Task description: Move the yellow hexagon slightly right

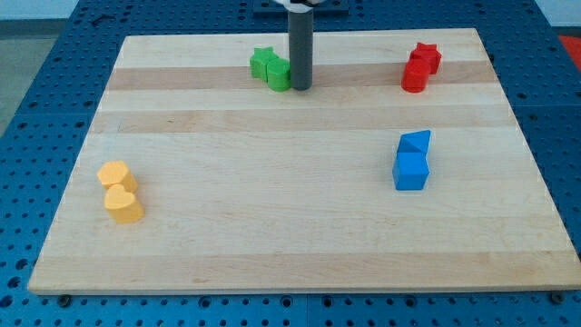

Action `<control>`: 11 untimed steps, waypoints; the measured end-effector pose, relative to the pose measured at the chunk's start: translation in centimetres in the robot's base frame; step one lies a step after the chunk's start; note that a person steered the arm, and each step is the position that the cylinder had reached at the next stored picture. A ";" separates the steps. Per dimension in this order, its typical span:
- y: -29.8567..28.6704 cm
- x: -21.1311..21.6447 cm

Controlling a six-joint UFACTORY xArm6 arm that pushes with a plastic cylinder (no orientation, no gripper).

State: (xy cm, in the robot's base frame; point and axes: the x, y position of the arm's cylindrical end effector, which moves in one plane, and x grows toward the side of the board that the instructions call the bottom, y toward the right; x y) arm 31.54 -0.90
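Observation:
The yellow hexagon sits near the board's left edge, low in the view. A yellow heart-shaped block touches it just below. My tip rests on the board near the view's top centre, far up and right of the yellow hexagon. It stands right beside a green cylinder, which touches a green star-like block on its left.
A red star-like block and a red cylinder stand together at the top right. A blue triangular block and a blue cube stand together at the right. The wooden board lies on a blue pegboard.

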 end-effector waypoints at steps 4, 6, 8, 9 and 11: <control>-7.9 6.0; -13.7 5.4; -25.3 7.1; -29.6 7.6; -28.6 16.7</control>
State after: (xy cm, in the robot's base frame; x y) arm 48.23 -29.50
